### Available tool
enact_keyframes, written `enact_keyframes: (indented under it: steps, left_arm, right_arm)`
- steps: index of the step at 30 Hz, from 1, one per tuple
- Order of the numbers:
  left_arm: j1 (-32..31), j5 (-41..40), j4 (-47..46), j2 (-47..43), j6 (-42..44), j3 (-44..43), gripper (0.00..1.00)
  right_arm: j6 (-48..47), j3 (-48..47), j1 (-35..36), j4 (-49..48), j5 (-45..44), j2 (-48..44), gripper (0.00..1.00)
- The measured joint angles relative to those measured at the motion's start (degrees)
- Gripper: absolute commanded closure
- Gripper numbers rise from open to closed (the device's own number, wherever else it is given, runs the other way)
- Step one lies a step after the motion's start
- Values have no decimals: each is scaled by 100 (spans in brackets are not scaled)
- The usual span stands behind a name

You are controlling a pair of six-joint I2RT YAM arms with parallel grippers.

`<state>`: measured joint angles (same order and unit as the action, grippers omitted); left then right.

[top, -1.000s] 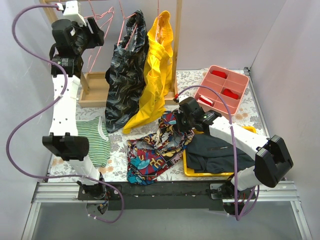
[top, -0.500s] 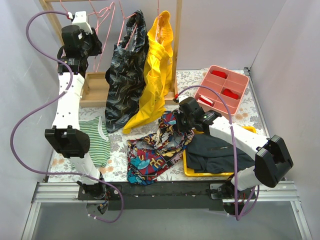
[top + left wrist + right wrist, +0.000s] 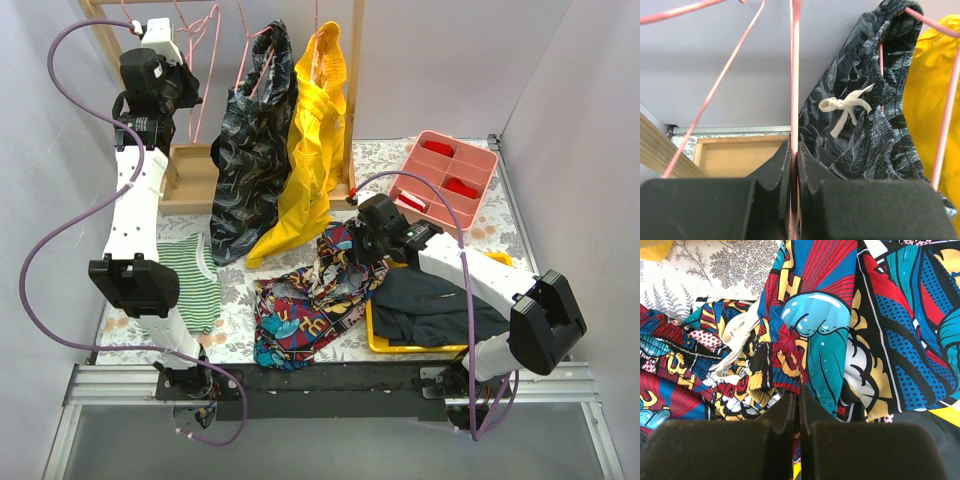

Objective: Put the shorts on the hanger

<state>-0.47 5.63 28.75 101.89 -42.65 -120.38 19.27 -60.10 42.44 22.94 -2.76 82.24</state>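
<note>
The shorts (image 3: 305, 310), in a red, blue, black and yellow comic print, lie crumpled on the table's near middle. My right gripper (image 3: 366, 243) is shut on a gathered fold of their waistband (image 3: 785, 382), with its jaws (image 3: 797, 402) pressed together on the cloth. The white drawstring (image 3: 737, 340) lies just left of the grip. High at the back left, my left gripper (image 3: 188, 84) is shut on the thin pink wire of a hanger (image 3: 207, 55) on the rail. In the left wrist view the hanger wire (image 3: 795, 75) runs straight up from between the closed fingers (image 3: 812, 165).
A black-grey patterned garment (image 3: 250, 150) and a yellow garment (image 3: 315, 140) hang on pink hangers right of the gripped one. The wooden rack base (image 3: 190, 180) stands below. A green striped top (image 3: 190, 280), a yellow tray (image 3: 385, 343) of dark cloth and a pink compartment box (image 3: 445, 175) sit around.
My left arm moved down a little by the rail, and its jaws closed onto the pink hanger wire. The right arm and the shorts stayed put.
</note>
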Motion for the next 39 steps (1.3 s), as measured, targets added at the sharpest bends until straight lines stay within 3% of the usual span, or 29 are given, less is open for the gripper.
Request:
enact_keyframes:
  steps: [12,24,32,39]
  left_arm:
    - [0,59,-223,-656,0,109,100]
    - [0,55,-229,-1878,-20,1523,100]
    - [0,-162,39,-3165,-236,2575,100]
    - [4,85,260,-4916,-673,3106,100]
  right_arm:
    - [0,2,0,-2,0,0,99]
    - [0,125,0,-48,20,-44,99]
    - [-20,175,0,15,-13,-350,99]
    - [0,234,2,142,-105,-824,99]
